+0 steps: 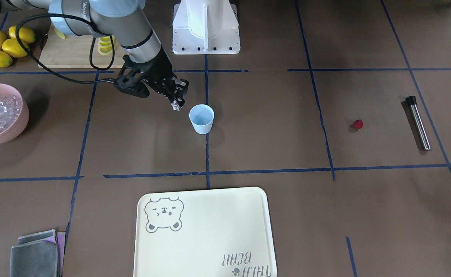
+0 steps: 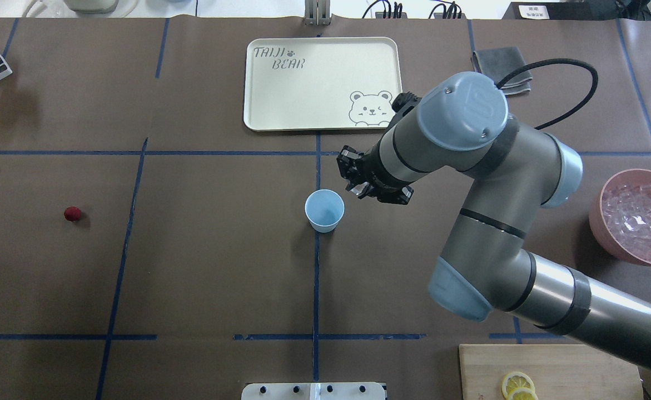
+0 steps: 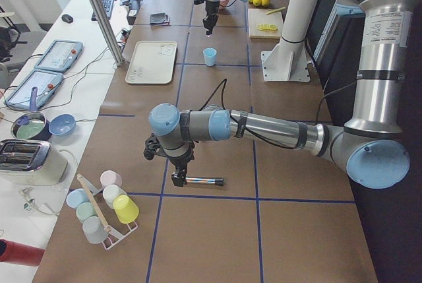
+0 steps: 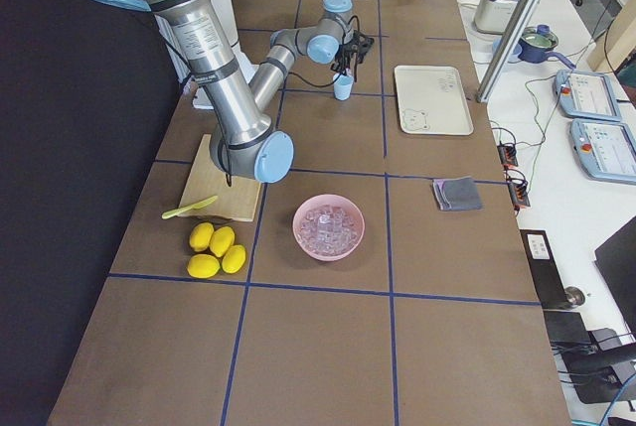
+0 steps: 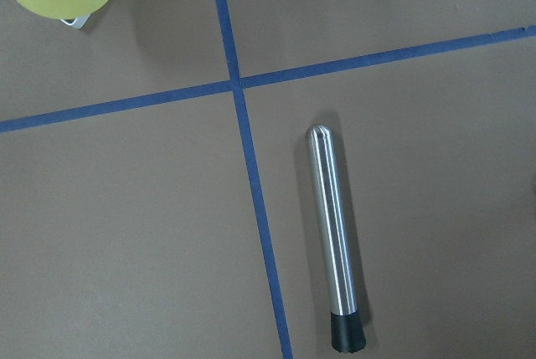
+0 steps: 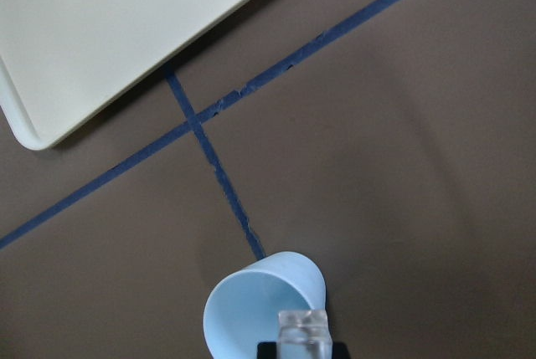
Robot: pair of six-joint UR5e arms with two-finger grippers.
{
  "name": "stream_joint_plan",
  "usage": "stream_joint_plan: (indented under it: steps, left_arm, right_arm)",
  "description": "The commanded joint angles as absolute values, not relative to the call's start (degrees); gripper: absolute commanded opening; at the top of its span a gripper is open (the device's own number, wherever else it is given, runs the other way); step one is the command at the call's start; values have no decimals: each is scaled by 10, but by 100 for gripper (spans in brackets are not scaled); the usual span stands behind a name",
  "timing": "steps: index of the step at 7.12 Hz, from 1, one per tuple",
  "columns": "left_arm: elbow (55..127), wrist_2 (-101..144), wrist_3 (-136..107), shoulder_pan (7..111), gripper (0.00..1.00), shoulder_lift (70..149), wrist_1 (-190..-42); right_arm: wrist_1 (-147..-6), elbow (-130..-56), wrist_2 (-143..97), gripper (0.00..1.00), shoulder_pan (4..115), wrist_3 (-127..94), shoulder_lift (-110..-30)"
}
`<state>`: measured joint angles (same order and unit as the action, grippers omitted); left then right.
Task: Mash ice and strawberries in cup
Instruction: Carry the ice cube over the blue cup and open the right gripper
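The brown table (image 1: pixel 271 115), crossed by blue tape lines (image 1: pixel 207 154), carries a pale blue cup (image 1: pixel 201 118) at centre. A red strawberry (image 1: pixel 358 124) and a steel muddler (image 1: pixel 418 122) lie at right, a pink bowl (image 1: pixel 24 119) sits at left, a cream tray (image 1: pixel 210 231) at bottom centre, and lemons (image 1: pixel 5 46) beside a wooden board (image 1: pixel 67 52) at upper left.

The left gripper (image 3: pixel 178 177) showed only in the side view, too small to tell whether its jaws stood apart. The right wrist view's bottom edge cut off the small pale-blue plastic cup (image 6: pixel 251 313) and most of the right gripper (image 6: pixel 303 351) around a small clear ice cube (image 6: pixel 303 330).
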<state>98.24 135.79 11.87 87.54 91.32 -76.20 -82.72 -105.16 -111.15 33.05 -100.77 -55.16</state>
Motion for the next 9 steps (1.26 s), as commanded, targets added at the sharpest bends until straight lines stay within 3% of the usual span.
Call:
stream_joint_plan:
  steps: [1, 2, 3, 4, 5, 8, 9]
  left_arm:
    - [983, 1358, 119, 875, 100, 913, -762]
    - [983, 1358, 119, 876, 100, 913, -762]
    - [983, 1358, 119, 876, 100, 913, -762]
    - [983, 1358, 119, 876, 100, 913, -762]
    - [983, 1358, 119, 876, 100, 913, -762]
    - [990, 1358, 119, 876, 100, 906, -762]
    - [988, 1358, 119, 876, 100, 906, -762]
  right_arm:
    - [-797, -1021, -1072, 2, 295, -1012, -540]
    - [-774, -1011, -1062, 3, 293, -1017, -539]
    - [-773, -1008, -1061, 19, 293, -1014, -539]
    - [-773, -1005, -1062, 42, 293, -1015, -538]
    - [-773, -993, -1060, 98, 293, -1017, -532]
    - [-737, -1007, -1062, 100, 303, -1010, -538]
    - [-678, -1017, -1066, 100, 317, -1009, -581]
